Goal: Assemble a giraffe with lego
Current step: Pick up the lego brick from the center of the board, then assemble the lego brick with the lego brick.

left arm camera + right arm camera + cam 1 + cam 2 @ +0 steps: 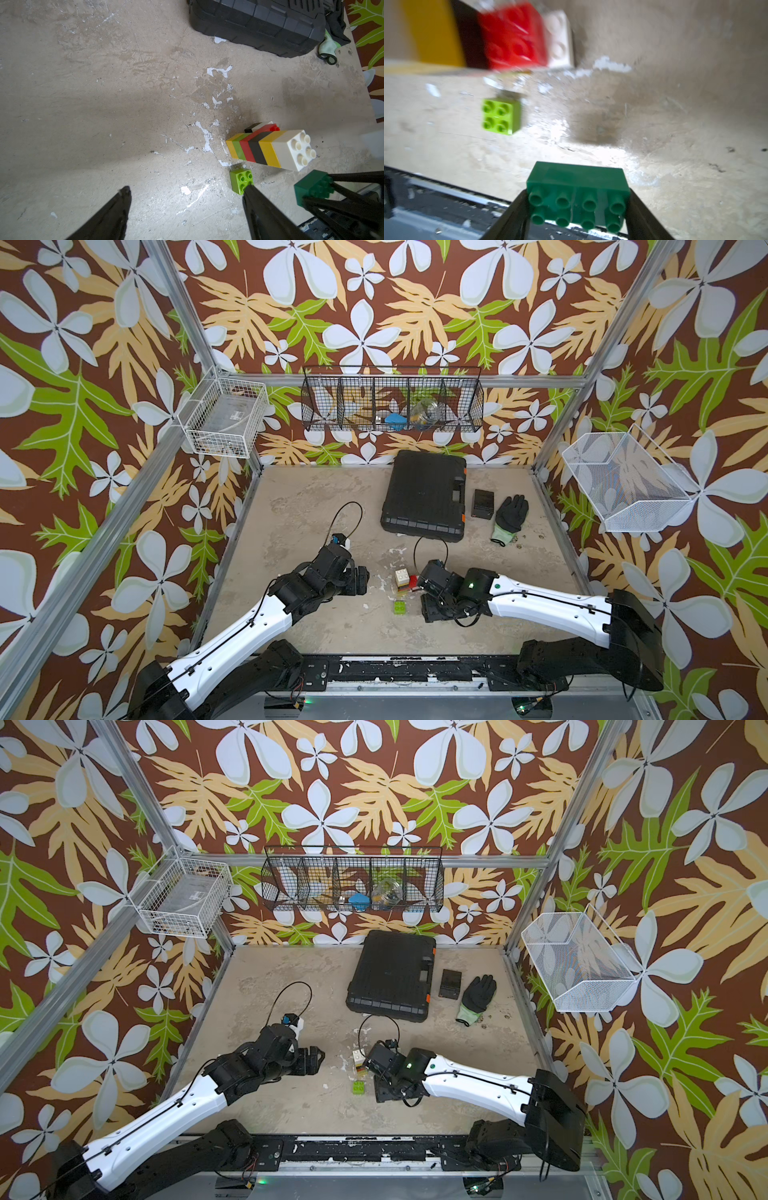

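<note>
Your right claw (577, 209) clamps the long dark green studded brick (577, 176); your left claw (188, 189) gapes empty; the striped giraffe stack (270, 149) stands on the surface (104, 104) nearby; press off-centre and it may topple.

Left gripper (186, 188) hangs empty, jaws spread wide. Right gripper (576, 207) clamps a green brick (577, 176). Both point inward, toward each other.

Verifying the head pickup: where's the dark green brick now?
The dark green brick is clamped in the right gripper in both wrist views, right of the lime brick, near the striped stack.
</note>
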Robot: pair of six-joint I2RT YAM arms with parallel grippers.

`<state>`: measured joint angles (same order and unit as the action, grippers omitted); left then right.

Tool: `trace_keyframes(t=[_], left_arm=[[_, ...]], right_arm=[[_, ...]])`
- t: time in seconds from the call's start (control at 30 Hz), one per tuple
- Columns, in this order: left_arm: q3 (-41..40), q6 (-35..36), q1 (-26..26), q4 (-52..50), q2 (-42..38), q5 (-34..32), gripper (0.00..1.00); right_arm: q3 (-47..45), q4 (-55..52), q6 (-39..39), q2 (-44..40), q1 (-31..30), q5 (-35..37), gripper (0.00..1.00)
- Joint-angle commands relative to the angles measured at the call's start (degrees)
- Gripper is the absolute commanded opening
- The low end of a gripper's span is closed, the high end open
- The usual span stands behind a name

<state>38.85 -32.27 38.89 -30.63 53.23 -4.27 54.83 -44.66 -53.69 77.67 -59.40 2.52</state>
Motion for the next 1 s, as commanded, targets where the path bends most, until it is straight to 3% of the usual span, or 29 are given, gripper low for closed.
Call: trace_keyframes(t=[0.0,0.2,0.37,0.97], left_arm=[[0.1,0.2,0.0,0.5,-0.2,-0.7,0.88],[-0.3,-0.3,0.0,1.1,-0.4,-1.5,0.88],[-0.2,-0.4,0.0,1.0,-0.9,-2.1,0.89],[-0.4,-0.1,0.0,1.3,-2.1,-1.7,0.88]], right_arm=[[8.4,-7.8,2.4,0.3,0.0,3.6,0.46],[26.9,-15.4,7.9,8.7,0.2,5.6,0.48],[35.2,-16.6,11.7,17.1,1.1,4.1,0.49],[33.7,-12.5,13.9,21.7,2.4,-1.6,0.49]])
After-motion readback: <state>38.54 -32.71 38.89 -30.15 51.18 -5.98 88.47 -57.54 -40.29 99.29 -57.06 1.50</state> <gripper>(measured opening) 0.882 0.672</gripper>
